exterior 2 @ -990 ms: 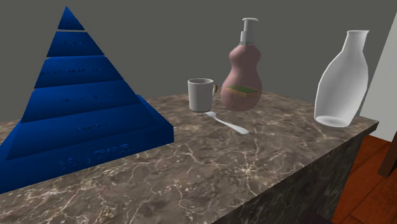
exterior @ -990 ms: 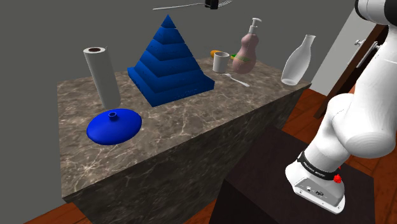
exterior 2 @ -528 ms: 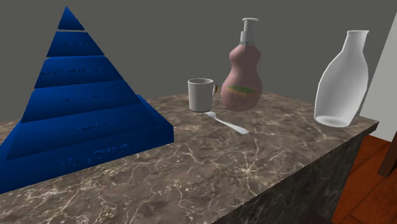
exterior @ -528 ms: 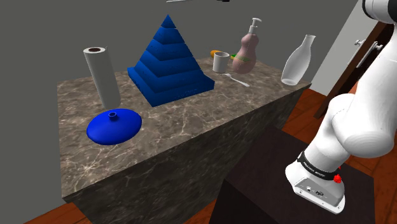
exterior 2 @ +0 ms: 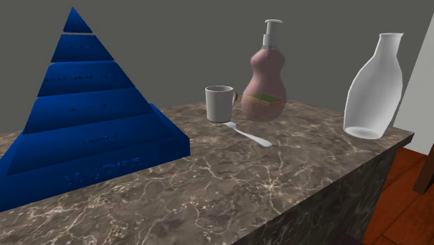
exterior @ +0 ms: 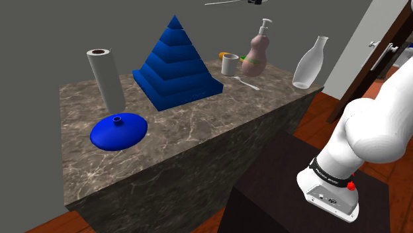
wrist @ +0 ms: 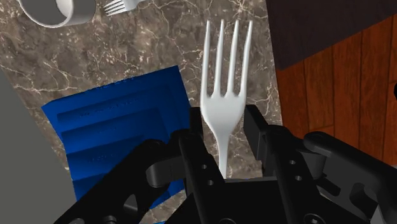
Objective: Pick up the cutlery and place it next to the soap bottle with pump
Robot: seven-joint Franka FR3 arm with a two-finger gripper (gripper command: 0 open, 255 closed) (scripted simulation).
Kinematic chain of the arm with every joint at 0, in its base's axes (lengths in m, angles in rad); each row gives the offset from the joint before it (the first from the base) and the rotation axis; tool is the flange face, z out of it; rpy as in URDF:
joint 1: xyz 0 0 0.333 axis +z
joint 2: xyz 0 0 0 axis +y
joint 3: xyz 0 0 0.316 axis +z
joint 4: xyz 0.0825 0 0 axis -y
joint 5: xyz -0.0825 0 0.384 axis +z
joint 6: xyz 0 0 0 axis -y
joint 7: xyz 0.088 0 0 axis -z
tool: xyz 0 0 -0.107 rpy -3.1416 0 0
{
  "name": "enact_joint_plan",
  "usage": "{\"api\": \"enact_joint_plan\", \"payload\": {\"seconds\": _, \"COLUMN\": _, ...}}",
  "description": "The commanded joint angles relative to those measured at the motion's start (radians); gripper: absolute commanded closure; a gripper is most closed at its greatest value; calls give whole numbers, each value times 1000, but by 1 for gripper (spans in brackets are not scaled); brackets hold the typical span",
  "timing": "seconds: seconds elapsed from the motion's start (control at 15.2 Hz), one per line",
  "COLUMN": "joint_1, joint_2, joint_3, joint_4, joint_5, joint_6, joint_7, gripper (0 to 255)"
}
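While the white fork (wrist: 224,63) is hanging clenched in the pincer (wrist: 224,121), at eleven o'clock above the soap bottle (exterior: 258,53) in the shoulder view, one hazard is looming: handle pivoting loose during descent, tines striking the mug (exterior: 229,64).

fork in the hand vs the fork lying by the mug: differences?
The held fork is clasped in the hand, in the air over the counter; the counter fork lies flat on it, free. The held fork's tines point away from the hand; the counter fork's tines end beside the mug. Both are plain pale forks.
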Motion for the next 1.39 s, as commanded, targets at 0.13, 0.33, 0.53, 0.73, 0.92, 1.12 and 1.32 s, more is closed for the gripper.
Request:
{"api": "enact_joint_plan", "payload": {"seconds": 0.13, "joint_1": -39, "joint_2": -46, "joint_3": -57, "joint_4": -49, "joint_5": -16, "joint_6": 8, "joint_7": -102, "gripper": 255}}
{"api": "enact_joint_plan", "payload": {"seconds": 0.33, "joint_1": -67, "joint_2": -67, "joint_3": -103, "joint_4": -69, "joint_5": -30, "joint_6": 13, "joint_7": -179, "gripper": 255}}
{"api": "enact_joint_plan", "payload": {"seconds": 0.53, "joint_1": -95, "joint_2": -77, "joint_3": -152, "joint_4": -77, "joint_5": -43, "joint_6": 17, "joint_7": -258, "gripper": 255}}
{"api": "enact_joint_plan", "payload": {"seconds": 0.73, "joint_1": -123, "joint_2": -76, "joint_3": -203, "joint_4": -72, "joint_5": -53, "joint_6": 21, "joint_7": -340, "gripper": 255}}
{"api": "enact_joint_plan", "payload": {"seconds": 0.92, "joint_1": -151, "joint_2": -64, "joint_3": -257, "joint_4": -56, "joint_5": -60, "joint_6": 24, "joint_7": -425, "gripper": 255}}
{"api": "enact_joint_plan", "payload": {"seconds": 1.12, "joint_1": -181, "joint_2": -39, "joint_3": -315, "joint_4": -27, "joint_5": -60, "joint_6": 26, "joint_7": -513, "gripper": 255}}
{"api": "enact_joint_plan", "payload": {"seconds": 1.32, "joint_1": -213, "joint_2": 1, "joint_3": -376, "joint_4": 15, "joint_5": -50, "joint_6": 27, "joint_7": -605, "gripper": 255}}
